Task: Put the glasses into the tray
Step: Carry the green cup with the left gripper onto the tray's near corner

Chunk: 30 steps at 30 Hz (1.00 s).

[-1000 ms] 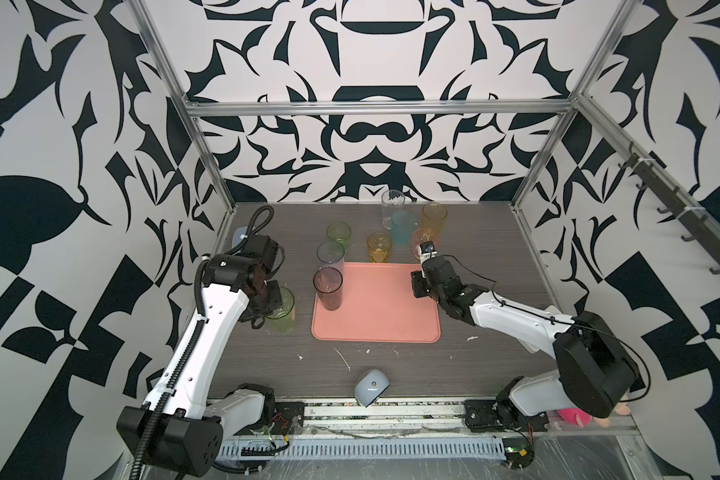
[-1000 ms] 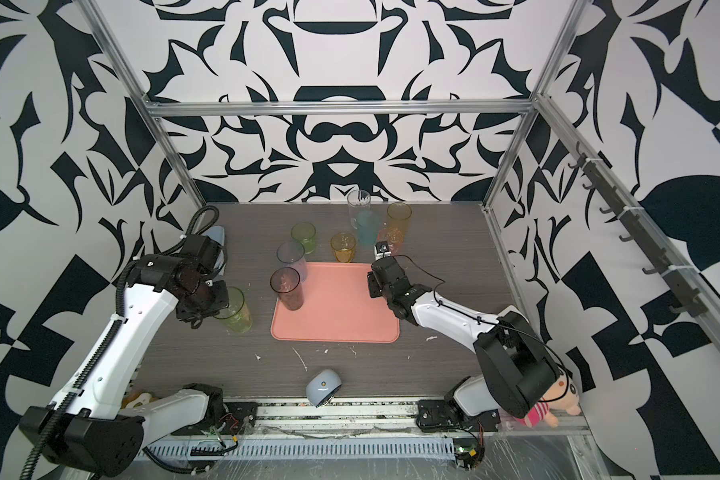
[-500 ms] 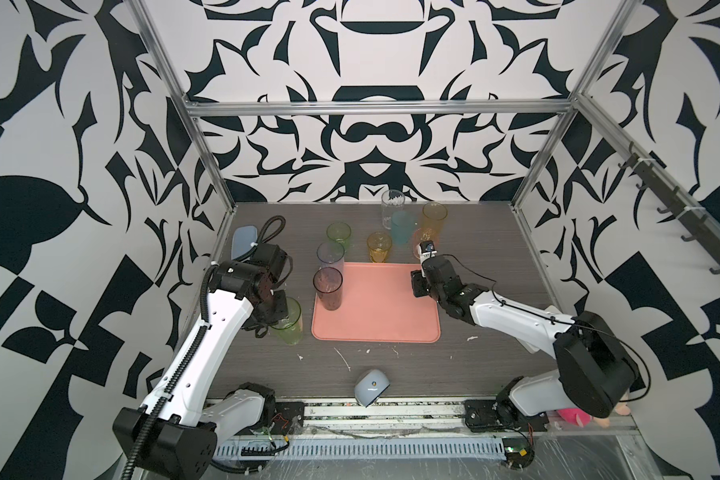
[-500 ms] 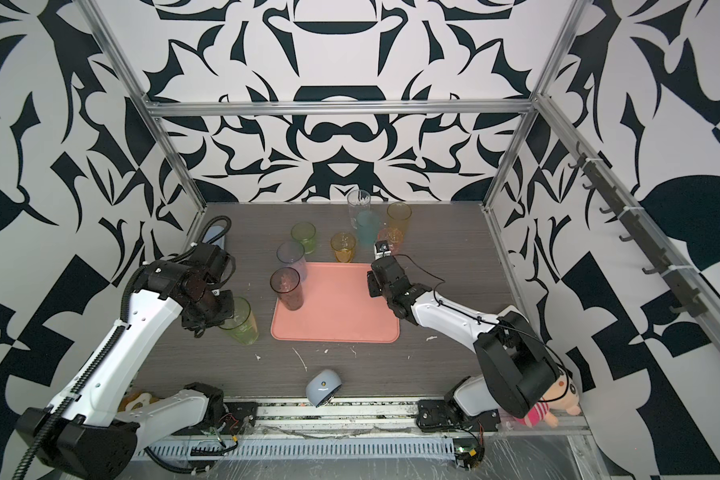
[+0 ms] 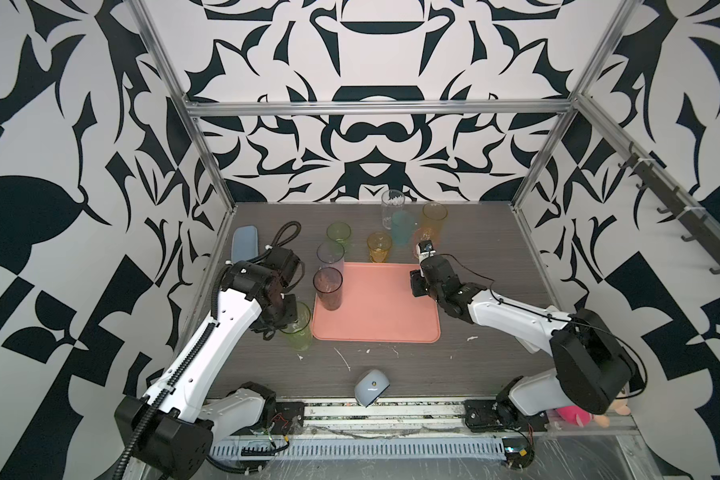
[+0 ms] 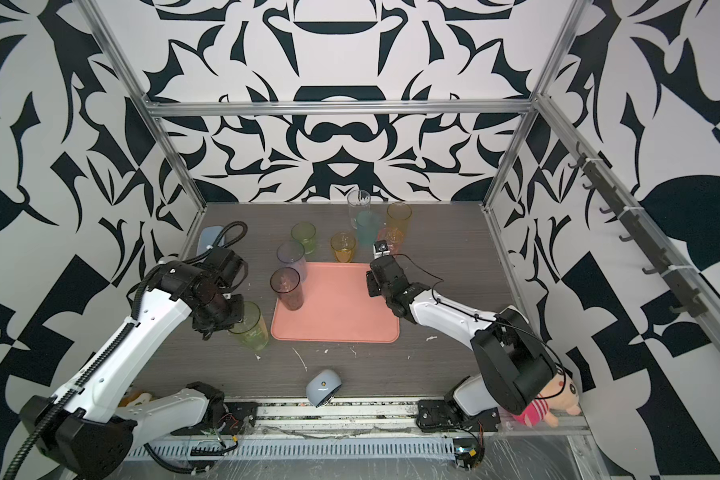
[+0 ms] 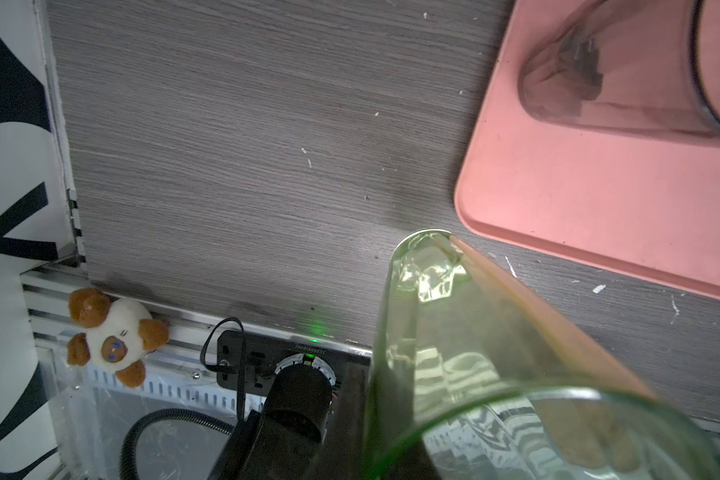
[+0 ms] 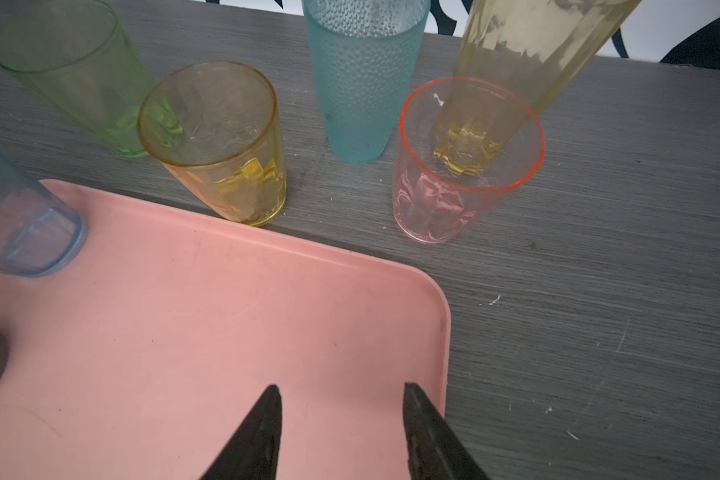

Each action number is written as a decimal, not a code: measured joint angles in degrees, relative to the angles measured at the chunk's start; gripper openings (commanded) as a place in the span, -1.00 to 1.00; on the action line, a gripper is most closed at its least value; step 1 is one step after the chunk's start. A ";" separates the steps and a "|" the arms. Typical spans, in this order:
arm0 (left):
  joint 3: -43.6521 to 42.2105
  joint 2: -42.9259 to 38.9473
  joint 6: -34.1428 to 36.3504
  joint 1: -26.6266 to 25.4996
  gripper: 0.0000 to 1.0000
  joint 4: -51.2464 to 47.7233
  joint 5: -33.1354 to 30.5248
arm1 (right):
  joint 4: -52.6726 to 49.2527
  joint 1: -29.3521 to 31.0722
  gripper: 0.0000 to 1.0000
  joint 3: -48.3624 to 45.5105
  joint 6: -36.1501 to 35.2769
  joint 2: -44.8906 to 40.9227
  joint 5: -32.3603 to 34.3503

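The grey wood-grain table point(image 5: 495, 249) bears the salmon tray point(image 5: 383, 307). Behind the tray stand a short green glass point(image 5: 339, 235), a short amber glass point(image 5: 379, 246), a teal glass point(image 5: 400, 227), a clear glass point(image 5: 391, 208), a tall amber glass point(image 5: 433, 220) and a pink glass point(image 8: 441, 199). A pale-blue box point(image 5: 245, 249) lies far left, and a rounded pale-blue object point(image 5: 371, 387) lies at the front.

A green glass point(image 7: 474, 353) fills the near corner, rim closest to the camera, its base over the grey bench point(image 7: 225, 166) just beside the rounded corner of the pink tray point(image 7: 578, 216). A grey glass point(image 7: 607, 83) stands on the tray. Past the bench edge, a brown-and-white plush toy point(image 7: 109, 336) lies on the rail near a black motor housing point(image 7: 296, 399).
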 measured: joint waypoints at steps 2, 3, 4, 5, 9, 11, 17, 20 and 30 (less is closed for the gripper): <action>-0.26 0.57 -0.39 -1.05 -1.00 0.68 0.09 | 0.00 0.00 0.00 0.00 0.00 0.00 -0.02; -0.33 0.98 -0.63 -1.64 -1.00 1.14 0.22 | 0.00 0.00 0.00 0.00 0.00 0.00 -0.02; -0.37 1.29 -0.87 -2.08 -1.00 1.57 0.28 | 0.00 0.00 0.00 0.02 0.00 0.00 -0.02; -0.42 1.66 -1.18 -2.56 -1.00 2.12 0.42 | 0.00 0.00 0.00 0.07 0.00 0.00 -0.02; -0.42 3.41 -2.03 -4.33 -1.00 4.52 0.66 | 0.00 0.00 0.00 0.17 0.00 0.00 -0.02; -0.42 4.57 -2.34 -5.05 -1.00 5.70 0.79 | 0.00 0.00 0.00 0.20 0.00 0.00 -0.02; -0.42 8.68 -2.99 -6.29 -1.00 9.25 1.01 | -0.02 0.00 0.00 0.20 0.00 0.00 -0.02; -0.42 10.36 -3.15 -6.60 -1.00 10.75 1.03 | -0.02 0.00 0.00 0.20 0.00 0.00 -0.02; -0.85 11.76 -3.80 -7.21 -1.00 13.94 1.05 | -0.04 0.00 0.00 0.22 0.00 0.00 -0.02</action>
